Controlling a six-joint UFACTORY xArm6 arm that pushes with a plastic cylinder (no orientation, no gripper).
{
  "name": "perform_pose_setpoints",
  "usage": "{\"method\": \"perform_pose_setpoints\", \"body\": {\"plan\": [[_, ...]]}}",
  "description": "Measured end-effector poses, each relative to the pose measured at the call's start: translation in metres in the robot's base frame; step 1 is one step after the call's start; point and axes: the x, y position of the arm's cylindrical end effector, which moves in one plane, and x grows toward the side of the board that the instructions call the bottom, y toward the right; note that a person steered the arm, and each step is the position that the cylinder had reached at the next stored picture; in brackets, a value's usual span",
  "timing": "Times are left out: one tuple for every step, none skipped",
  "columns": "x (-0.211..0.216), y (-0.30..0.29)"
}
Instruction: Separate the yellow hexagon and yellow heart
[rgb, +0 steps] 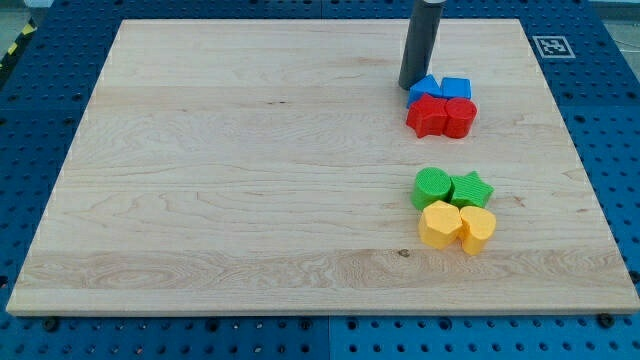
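The yellow hexagon (439, 224) and the yellow heart (477, 228) lie touching side by side at the view's lower right of the wooden board (250, 170). The hexagon is on the left, the heart on the right. My tip (410, 86) rests on the board near the view's top, just left of the blue blocks and well above the yellow pair.
A green cylinder (432, 187) and a green star (471, 188) sit directly above the yellow blocks, touching them. Higher up, a blue block (424, 89), a blue cube (456, 88), a red star (428, 115) and a red cylinder (460, 116) form a cluster.
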Motion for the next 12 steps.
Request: {"method": "perform_pose_setpoints", "body": {"plan": [[0.0, -0.022], [0.003, -0.086], [0.05, -0.116], [0.117, -0.117], [0.185, -0.112], [0.245, -0.1], [0.286, -0.046], [0.288, 0.013], [0.268, 0.111], [0.224, 0.142], [0.201, 0.117], [0.201, 0.082]]}}
